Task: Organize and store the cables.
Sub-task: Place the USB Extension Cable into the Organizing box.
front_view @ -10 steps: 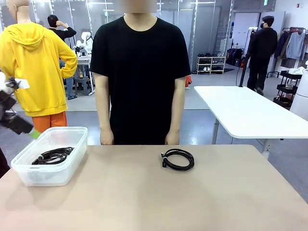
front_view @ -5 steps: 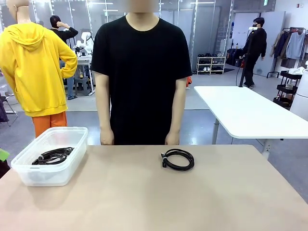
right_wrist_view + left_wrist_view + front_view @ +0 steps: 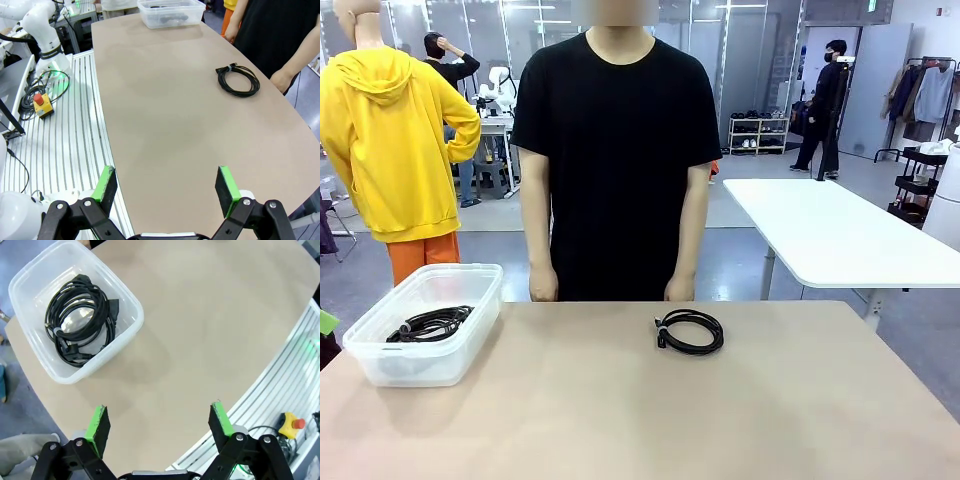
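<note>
One black coiled cable (image 3: 689,331) lies on the tan table near the far edge, in front of the person; the right wrist view shows this coil (image 3: 238,80) far ahead of my right gripper (image 3: 168,186), which is open and empty above the table's near edge. Black coiled cables (image 3: 430,323) rest inside a clear plastic bin (image 3: 380,352) at the table's left. From above, the left wrist view shows those cables (image 3: 80,317) in the bin (image 3: 127,330). My left gripper (image 3: 160,422) is open and empty, high over the table, off to one side of the bin.
A person in a black shirt stands at the far edge, hands (image 3: 541,285) hanging by the table rim. A white table (image 3: 830,230) stands behind at the right. Beside the table are a slatted metal base (image 3: 65,130) and an emergency stop button (image 3: 41,104).
My left gripper, seen at the left edge a second ago, has drawn back almost out of the front view. The cables and the bin have not moved.
</note>
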Controlling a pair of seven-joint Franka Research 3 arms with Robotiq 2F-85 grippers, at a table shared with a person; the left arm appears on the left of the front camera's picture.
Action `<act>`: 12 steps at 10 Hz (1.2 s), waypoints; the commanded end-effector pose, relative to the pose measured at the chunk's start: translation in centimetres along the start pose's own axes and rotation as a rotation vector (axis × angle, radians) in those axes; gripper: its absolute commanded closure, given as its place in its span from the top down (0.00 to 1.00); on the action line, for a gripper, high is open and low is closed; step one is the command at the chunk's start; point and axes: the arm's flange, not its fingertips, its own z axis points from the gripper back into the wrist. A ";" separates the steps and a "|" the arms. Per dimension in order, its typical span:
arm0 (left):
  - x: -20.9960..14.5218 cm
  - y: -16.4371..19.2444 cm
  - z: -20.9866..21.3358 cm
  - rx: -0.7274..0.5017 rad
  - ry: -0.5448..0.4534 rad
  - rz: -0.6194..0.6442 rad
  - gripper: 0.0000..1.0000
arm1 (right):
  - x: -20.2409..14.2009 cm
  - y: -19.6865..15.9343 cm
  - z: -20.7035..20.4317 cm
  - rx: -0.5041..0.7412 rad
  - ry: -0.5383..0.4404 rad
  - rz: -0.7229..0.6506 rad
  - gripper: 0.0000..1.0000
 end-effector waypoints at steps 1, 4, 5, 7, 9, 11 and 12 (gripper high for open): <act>0.6 0.0 -0.3 0.021 -0.003 0.013 1.00 | 0.0 -0.1 0.2 -0.002 -0.014 0.018 1.00; 0.6 0.0 -0.3 0.021 -0.003 0.013 1.00 | 0.0 -0.1 0.2 -0.002 -0.014 0.018 1.00; 0.6 0.0 -0.3 0.021 -0.003 0.013 1.00 | 0.0 -0.1 0.2 -0.002 -0.014 0.018 1.00; 0.6 0.0 -0.3 0.021 -0.003 0.013 1.00 | 0.0 -0.1 0.2 -0.002 -0.014 0.018 1.00; 0.6 0.0 -0.3 0.021 -0.003 0.013 1.00 | 0.0 0.0 0.0 0.000 0.000 0.000 1.00; 0.6 0.0 -0.3 0.021 -0.003 0.013 1.00 | 2.8 -0.1 -1.1 -0.009 0.084 0.018 1.00; 0.6 0.0 -0.3 0.021 -0.003 0.013 1.00 | 3.8 -0.4 -1.6 -0.019 0.103 -0.013 1.00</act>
